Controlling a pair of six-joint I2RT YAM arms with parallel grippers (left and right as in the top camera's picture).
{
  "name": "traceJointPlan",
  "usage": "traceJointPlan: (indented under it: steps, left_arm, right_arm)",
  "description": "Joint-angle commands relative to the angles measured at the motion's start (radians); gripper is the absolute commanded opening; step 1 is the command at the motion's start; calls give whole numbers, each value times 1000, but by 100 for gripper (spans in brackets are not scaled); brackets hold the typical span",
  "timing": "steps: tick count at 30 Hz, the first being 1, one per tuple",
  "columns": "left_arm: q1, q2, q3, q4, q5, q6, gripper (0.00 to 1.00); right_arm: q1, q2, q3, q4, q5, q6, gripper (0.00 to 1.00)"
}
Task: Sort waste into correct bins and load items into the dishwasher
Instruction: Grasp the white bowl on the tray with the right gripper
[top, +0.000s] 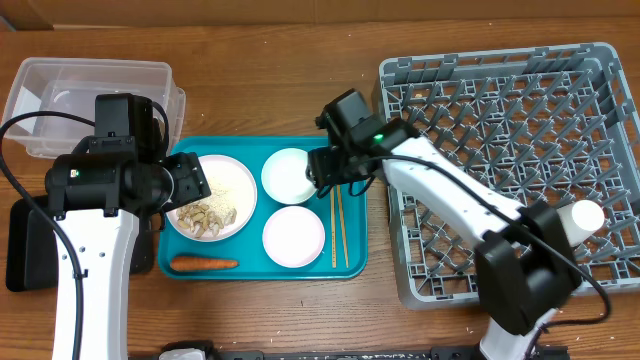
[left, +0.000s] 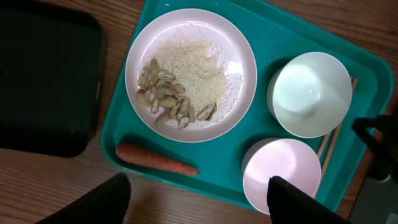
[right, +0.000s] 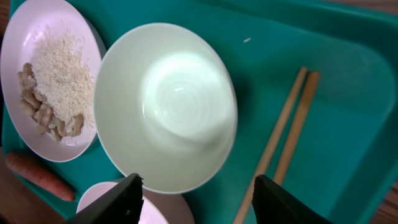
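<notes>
A round white plate (top: 250, 215) on the teal tray holds white rice (left: 193, 74) and tan food scraps (left: 168, 99). An orange carrot (top: 203, 264) lies in front of it. Two white bowls sit to the right, one farther back (top: 288, 175) and one nearer (top: 293, 237), with the chopsticks (top: 338, 230) beside them. My left gripper (top: 190, 185) is open and empty over the plate's left side. My right gripper (top: 322, 168) is open and empty above the farther bowl (right: 165, 106). The red-and-white wrapper and the white wad are out of view.
The grey dish rack (top: 500, 110) fills the right side, with a small white cup (top: 585, 217) at its right edge. The clear tub (top: 60, 100) stands at the back left. The black tray (top: 25, 245) lies left of the teal tray (top: 350, 265).
</notes>
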Motion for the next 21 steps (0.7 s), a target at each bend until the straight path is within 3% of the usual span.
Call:
traceJointPlan:
  steps: [1, 7, 16, 21]
  left_arm:
    - [5, 5, 10, 0, -17, -22, 73]
    - [5, 5, 10, 0, -16, -22, 73]
    - [5, 5, 10, -1, -16, -22, 73]
    - [5, 5, 10, 0, -16, -22, 73]
  right_arm:
    - [17, 38, 16, 18, 13, 32, 59]
    - [18, 105, 16, 27, 22, 56, 51]
    - [7, 122, 17, 103, 48, 56, 5]
    - [-39, 90, 87, 48, 167, 55, 4]
